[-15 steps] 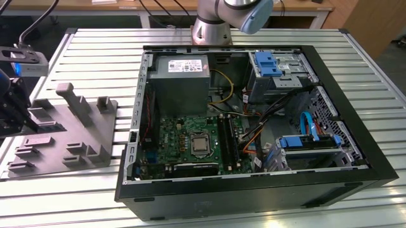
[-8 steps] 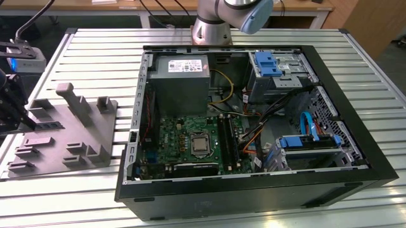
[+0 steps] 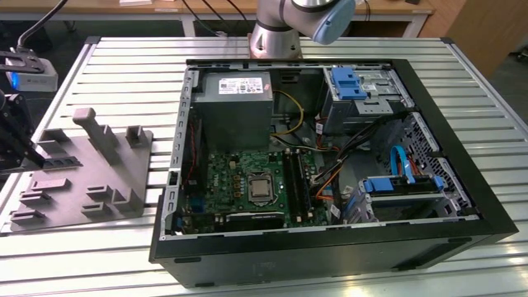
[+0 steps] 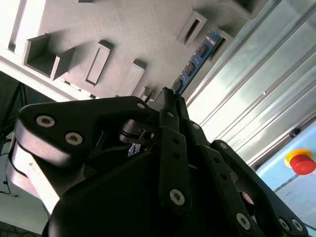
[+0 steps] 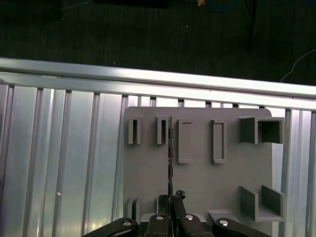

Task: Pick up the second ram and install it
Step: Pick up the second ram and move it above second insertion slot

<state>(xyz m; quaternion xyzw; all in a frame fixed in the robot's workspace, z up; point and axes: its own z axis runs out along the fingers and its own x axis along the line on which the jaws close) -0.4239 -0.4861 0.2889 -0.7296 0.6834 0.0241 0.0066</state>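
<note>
Over the grey moulded fixture tray [image 5: 207,190], the black end effector [image 5: 171,197] was pinched nearly shut on the thin blue-green memory stick [image 4: 197,59] with dark chips.

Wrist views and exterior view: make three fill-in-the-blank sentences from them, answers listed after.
1. In the second wrist view, the claw is shut on the ___.
2. The grey tray lies on the exterior view's ___ of the computer case.
3. In the second wrist view, the button on the yellow base is ___.
Missing words: memory stick; left; red.
</note>
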